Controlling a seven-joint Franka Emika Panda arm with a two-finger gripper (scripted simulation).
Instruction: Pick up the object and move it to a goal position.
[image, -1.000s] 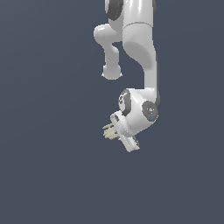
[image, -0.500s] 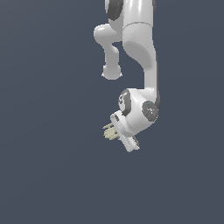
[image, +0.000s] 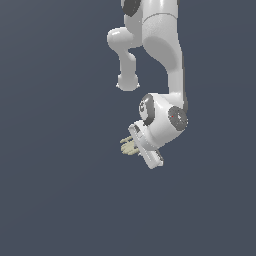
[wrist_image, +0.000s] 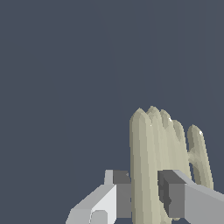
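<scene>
Between my jaws sits the object (wrist_image: 157, 148), a pale tan lump with ridged, finger-like segments, and my gripper (wrist_image: 146, 192) is clamped narrow on its lower part. Both dark pads (wrist_image: 171, 192) press against its sides, so most of its length sticks out past them. From the exterior view, the object (image: 129, 146) pokes out toward that view's left, carried in mid-air with nothing under it. I judge the pick is done and this is the carry: gripping low leaves the ridges free. No goal marker shows, so I can't say how near I am.
</scene>
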